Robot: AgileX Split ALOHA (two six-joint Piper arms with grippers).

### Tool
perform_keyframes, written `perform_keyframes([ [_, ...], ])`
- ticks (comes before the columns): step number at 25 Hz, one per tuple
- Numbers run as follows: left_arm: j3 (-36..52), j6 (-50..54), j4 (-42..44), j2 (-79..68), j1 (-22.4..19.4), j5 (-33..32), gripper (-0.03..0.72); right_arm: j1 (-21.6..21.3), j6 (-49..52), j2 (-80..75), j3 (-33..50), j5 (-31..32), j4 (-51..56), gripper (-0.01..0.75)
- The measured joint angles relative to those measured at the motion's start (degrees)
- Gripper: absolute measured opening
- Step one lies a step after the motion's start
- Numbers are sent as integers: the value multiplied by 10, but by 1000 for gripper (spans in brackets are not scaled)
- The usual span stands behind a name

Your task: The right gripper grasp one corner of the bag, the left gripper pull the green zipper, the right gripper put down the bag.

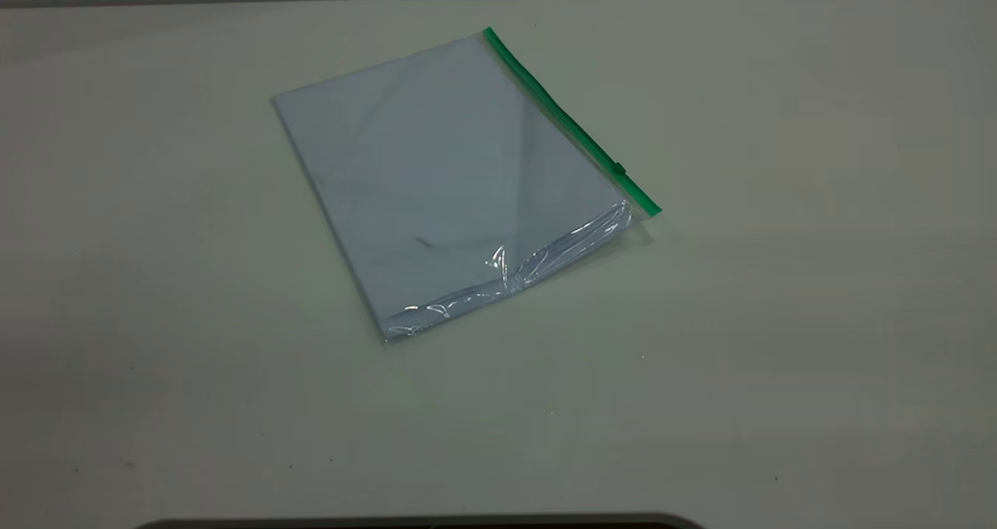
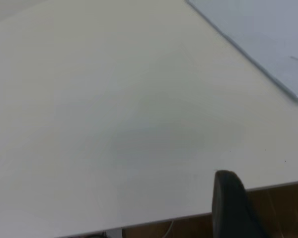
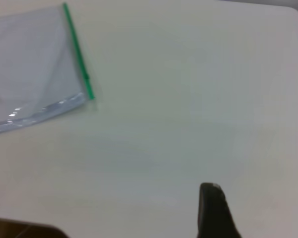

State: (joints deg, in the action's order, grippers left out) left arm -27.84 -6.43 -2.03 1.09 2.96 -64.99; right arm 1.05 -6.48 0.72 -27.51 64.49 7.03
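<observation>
Neither black tapered claw is at the bag: of the right gripper [image 3: 248, 213] its wrist view shows one dark finger [image 3: 214, 210] at the frame's edge, hanging over bare table well apart from the pouch, and whether the fingers are spread or pressed together I cannot tell; the left gripper [image 2: 265, 206] shows one dark finger [image 2: 233, 203] and a sliver of a second at the frame's border with a wide gap between, so it looks spread, hanging by the table's near edge with only a far corner of the pouch in sight. The flat rectangular clear plastic bag [image 1: 444, 178] with pale blue-white sheets inside lies skewed near the middle of the table, untouched. Its narrow bright green zipper strip [image 1: 561, 116] runs along the edge toward the right arm, the small slider tab [image 1: 619, 169] sitting close to the nearer end. I judge the pouch light, thin and slick, floppy when lifted by one point, the film likely to slide between fingers. The corner of the bag [image 1: 642, 209] where the strip meets the crinkled glossy edge looks the best hold: the strip stiffens it and the wrinkles lift it slightly. The matte off-white tabletop [image 1: 818, 295] is smooth and flat, so the bag may skate if pushed; room around it is ample on every side but the far one
</observation>
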Motion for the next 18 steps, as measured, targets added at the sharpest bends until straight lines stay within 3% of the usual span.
perform_keyframes([
  [4, -5, 12, 0, -7, 0, 11, 388, 0, -24, -72, -1, -8, 40, 481],
  [8, -11, 16, -5, -81, 0, 105, 390, 0, -68, -198, -1, -38, 95, 481],
  [15, -12, -44, -108, -293, 0, 269, 415, 0, -253, -396, -1, -212, 236, 530],
  [18, -31, -115, -166, -375, 0, 302, 463, 0, -363, -491, -5, -269, 333, 564],
])
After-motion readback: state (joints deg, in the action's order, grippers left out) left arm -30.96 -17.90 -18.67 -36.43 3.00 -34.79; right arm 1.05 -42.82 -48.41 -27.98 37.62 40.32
